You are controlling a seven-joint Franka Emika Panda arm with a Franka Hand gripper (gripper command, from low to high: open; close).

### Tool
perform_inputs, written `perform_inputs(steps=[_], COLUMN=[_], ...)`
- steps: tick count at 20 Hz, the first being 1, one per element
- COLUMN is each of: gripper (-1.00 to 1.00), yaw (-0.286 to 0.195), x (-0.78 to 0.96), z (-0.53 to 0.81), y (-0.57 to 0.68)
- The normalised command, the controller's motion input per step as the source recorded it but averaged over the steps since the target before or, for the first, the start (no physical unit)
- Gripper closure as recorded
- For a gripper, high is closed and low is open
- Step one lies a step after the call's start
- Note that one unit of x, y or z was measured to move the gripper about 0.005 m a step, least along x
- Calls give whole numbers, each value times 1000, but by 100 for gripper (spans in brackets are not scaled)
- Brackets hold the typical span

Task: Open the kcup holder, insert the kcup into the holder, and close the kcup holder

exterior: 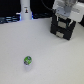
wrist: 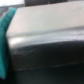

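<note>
White bench [exterior: 45, 55] carries the small green-and-blue-topped kcup [exterior: 28, 61], well apart from the black box-shaped kcup holder [exterior: 63, 29]; the tool's [exterior: 64, 16] opening cannot be told.

Bright, even light washes the white tabletop [exterior: 30, 45] nearly featureless in the soft, low-resolution exterior view. The wrist view is dimmer and heavily blurred, with pale glare streaks toward nine o'clock.
</note>
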Motion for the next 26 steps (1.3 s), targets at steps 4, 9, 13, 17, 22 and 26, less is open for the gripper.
perform_inputs(steps=[4, 9, 13, 17, 22, 26], gripper=[100, 100, 100, 100, 100, 100], yaw=[-3, -26, -56, -46, -41, -49], x=[434, 858, 922, 894, 959, 949], z=[80, 236, 227, 164, 173, 194], y=[-150, -298, -324, -339, -333, -328])
